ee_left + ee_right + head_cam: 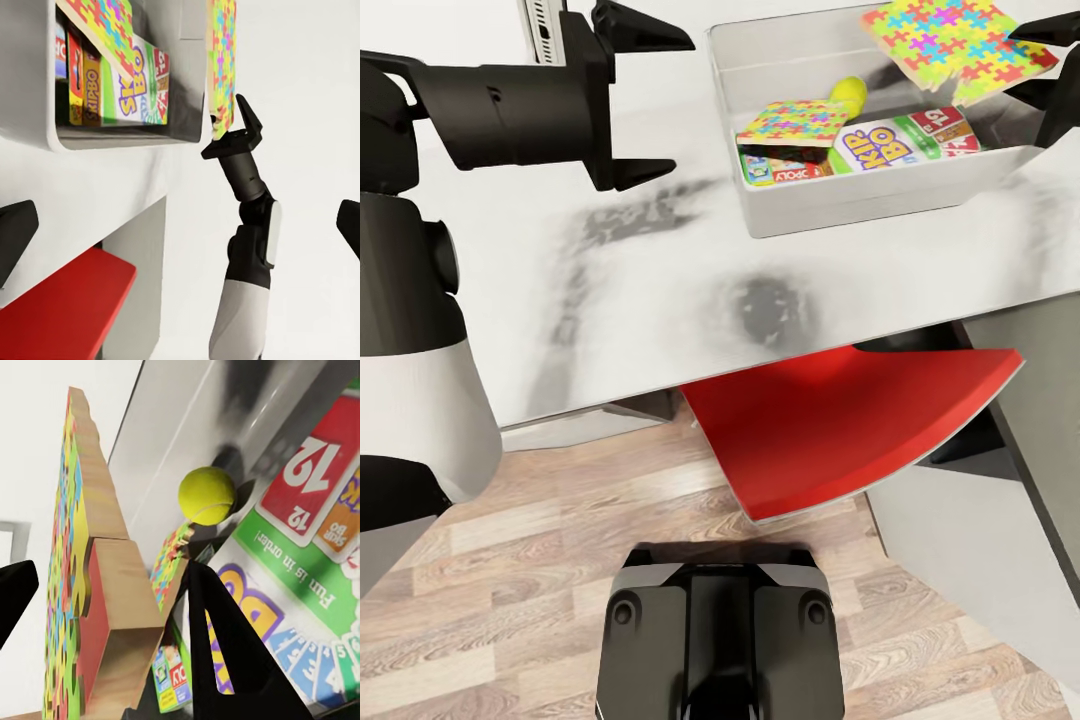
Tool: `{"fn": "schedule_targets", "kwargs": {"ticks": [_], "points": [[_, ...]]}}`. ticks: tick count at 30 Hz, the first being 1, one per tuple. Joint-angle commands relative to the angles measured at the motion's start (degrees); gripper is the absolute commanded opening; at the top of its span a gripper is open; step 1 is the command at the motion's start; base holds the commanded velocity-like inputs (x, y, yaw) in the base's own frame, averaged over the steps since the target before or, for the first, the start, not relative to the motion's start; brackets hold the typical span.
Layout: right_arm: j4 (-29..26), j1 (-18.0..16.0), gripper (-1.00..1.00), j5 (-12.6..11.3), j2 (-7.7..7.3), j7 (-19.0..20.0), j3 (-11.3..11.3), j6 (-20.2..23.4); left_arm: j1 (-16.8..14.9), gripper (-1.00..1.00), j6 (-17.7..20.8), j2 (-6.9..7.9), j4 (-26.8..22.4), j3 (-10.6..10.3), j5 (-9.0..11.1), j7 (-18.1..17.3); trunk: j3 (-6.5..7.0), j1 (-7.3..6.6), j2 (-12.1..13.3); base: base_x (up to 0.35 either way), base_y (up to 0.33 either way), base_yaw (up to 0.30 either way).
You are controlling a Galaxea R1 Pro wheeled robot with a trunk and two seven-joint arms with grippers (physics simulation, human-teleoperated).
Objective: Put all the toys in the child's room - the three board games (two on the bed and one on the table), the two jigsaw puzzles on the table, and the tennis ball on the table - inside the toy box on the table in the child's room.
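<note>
Across the head view stretched the pale table (660, 290), a red chair seat (840, 430) tucked under its near edge. At the table's far right sat the grey toy box (860, 205), holding the Skip-Bo game box (905, 140), the Monopoly box (785, 172), one jigsaw puzzle (795, 120) lying tilted over it, and the tennis ball (850, 92). Above the box's far right corner the right gripper (229, 124) pinched the second puzzle (955, 45). Over the far left, the left gripper (645, 105) hung spread wide, holding nothing.
</note>
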Motion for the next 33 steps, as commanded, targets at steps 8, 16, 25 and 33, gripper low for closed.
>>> {"fn": "schedule_targets", "kwargs": {"ticks": [8,16,25,33], "points": [[-0.04,0.09,-1.00,0.18,-0.03,0.03,-0.06,0.27,-0.12,1.00,0.14,-1.24,0.00,0.03,-0.64,0.52,-0.04,0.04,-0.09,0.041,-0.093,0.000],[-0.06,0.20,-1.00,0.45,-0.11,0.04,0.02,0.27,-0.14,1.00,0.17,-1.68,0.00,0.09,-1.97,0.54,0.42,0.04,-0.09,0.015,-0.030,0.000],[-0.06,0.39,-1.00,0.57,-0.15,0.03,-0.01,0.27,-0.14,1.00,0.31,-1.74,0.00,0.18,-2.21,0.35,1.20,0.04,-0.09,0.003,-0.006,0.000],[-0.06,0.83,-1.00,0.61,-0.17,0.04,-0.04,0.27,0.07,1.00,0.26,-1.76,0.00,0.12,-1.90,0.17,1.93,0.04,-0.09,0.000,-0.001,0.000]]}}
